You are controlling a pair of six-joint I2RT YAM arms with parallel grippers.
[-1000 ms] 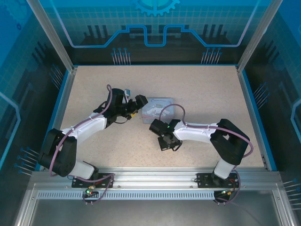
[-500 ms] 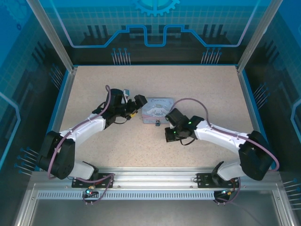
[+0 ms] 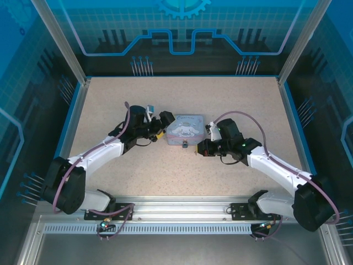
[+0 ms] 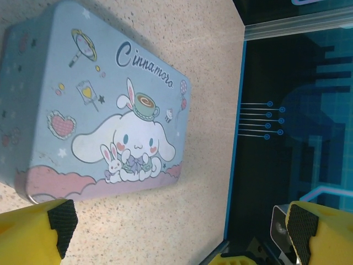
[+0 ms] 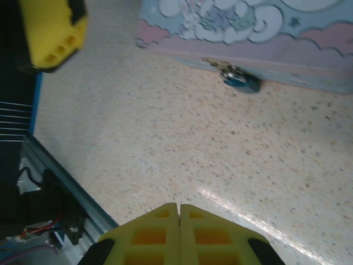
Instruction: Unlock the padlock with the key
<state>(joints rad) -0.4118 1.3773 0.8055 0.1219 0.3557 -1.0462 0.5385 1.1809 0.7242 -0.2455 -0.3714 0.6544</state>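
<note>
**Top external: right gripper [image 5: 179, 207] clenched near the padlock [image 5: 241, 78], left gripper [image 4: 179, 221] spread at the tin's [image 4: 99, 110] end**

Looks down on a speckled beige table [image 3: 237, 105] with the pale blue Cinnamoroll tin lying flat near its middle, lid up. Finds the small dark padlock at the middle of the tin's near edge, right against the front wall. Places the right gripper just to the right of the padlock, near it but apart. Places the left gripper at the tin's left end, close beside it; cannot tell from above whether they touch.

From the right wrist: two yellow fingers [image 5: 149, 234] pressed flat together, only a thin seam between them, tips aimed across bare table toward the tin's front wall. Shows the padlock as a rounded dark lump with a teal glint, touching the wall's lower edge and resting on the table. Catches one yellow finger of the left gripper at the upper left, off the tin's corner.

From the left wrist: jaws released to full width, black pads [image 4: 62, 218] at the bottom corners, the printed lid ahead and clear of both pads.
</note>
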